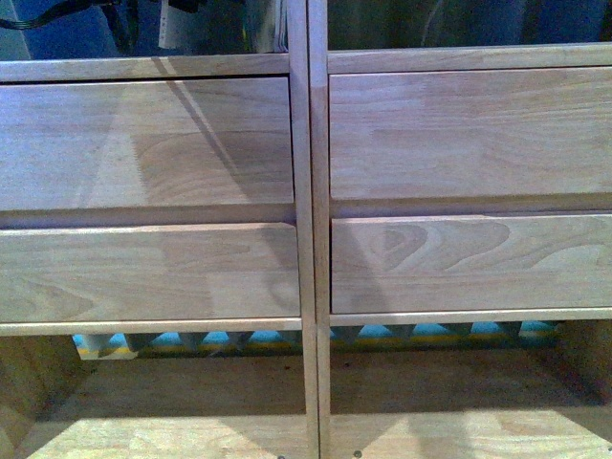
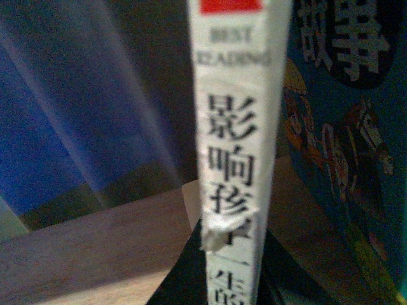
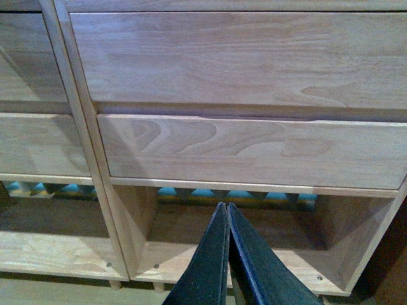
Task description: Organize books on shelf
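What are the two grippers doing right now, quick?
Left gripper: closed on the thin white-grey paperback book with a red block atop its spine.
Right gripper: closed, holding nothing, facing the light-wood shelf.

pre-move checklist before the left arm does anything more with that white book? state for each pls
1. Left gripper on the white book: ok, dark fingers sit either side of its spine.
2. Book upright: ok in the left wrist view.
3. Spine condition: not ok, torn patch low on the spine.
4. Neighbouring blue illustrated book: close beside it; touching or not, cannot tell.
5. Right gripper: ok, shut and empty, facing the shelf.
6. Target slot: cannot tell.
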